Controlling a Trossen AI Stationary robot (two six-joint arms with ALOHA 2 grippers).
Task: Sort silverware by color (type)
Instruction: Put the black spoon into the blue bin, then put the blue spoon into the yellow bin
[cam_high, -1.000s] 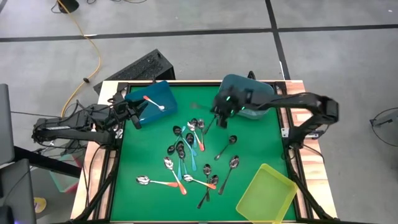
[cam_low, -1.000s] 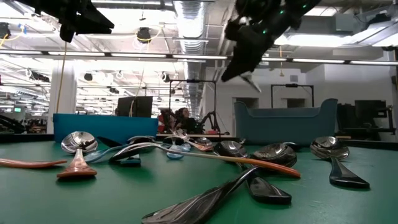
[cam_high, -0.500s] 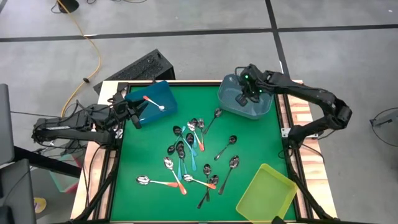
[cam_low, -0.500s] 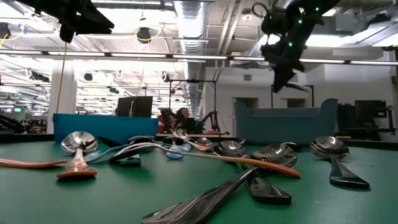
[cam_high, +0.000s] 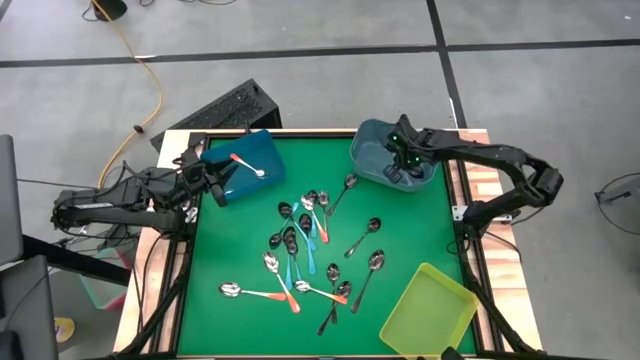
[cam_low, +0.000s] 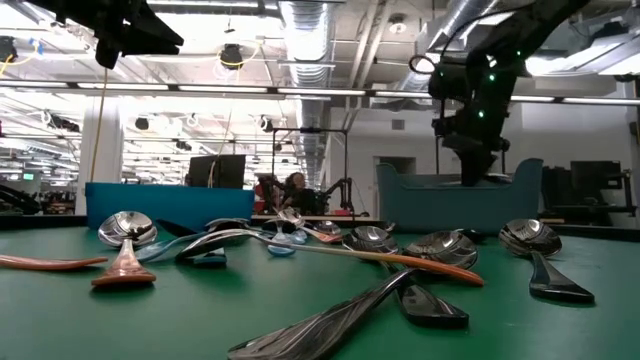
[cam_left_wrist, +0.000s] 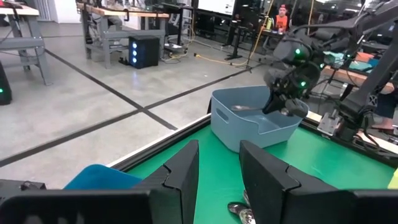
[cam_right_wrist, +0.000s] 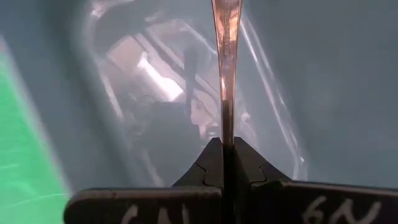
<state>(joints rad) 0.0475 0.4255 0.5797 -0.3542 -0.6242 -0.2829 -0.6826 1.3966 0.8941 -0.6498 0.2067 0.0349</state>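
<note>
- High view: green table (cam_high: 400, 225) on a grey floor. I've got the right gripper (cam_high: 402, 160) down inside the grey-blue bin (cam_high: 372, 168); a second ago it sat over the mat by the spoon pile, so this spoon is nearly delivered, only the release left I think. Blue bin (cam_high: 250, 150) holds one orange-handled spoon (cam_high: 247, 163); yellow-green bin (cam_high: 430, 315) looks bare. Rest of the silverware (cam_high: 305, 250) lies loose mid-table. Left gripper (cam_high: 212, 180) parked beside the blue bin.
- Low view: open workshop behind the table. Right gripper (cam_low: 478, 150) dips behind the grey-blue bin wall (cam_low: 455, 205), lower than half a second back. Bin contents hidden from here.
- Left wrist view: fingers (cam_left_wrist: 183, 171) set a narrow gap apart, holding nothing. The right arm (cam_left_wrist: 292, 74) reaches into the grey-blue bin (cam_left_wrist: 249, 121).
- Right wrist view: only this one shows the grip, fingers (cam_right_wrist: 208, 165) closed on a dark metal spoon handle (cam_right_wrist: 226, 62) that points into the bin. Only reflections show on the bin floor, blurred.
</note>
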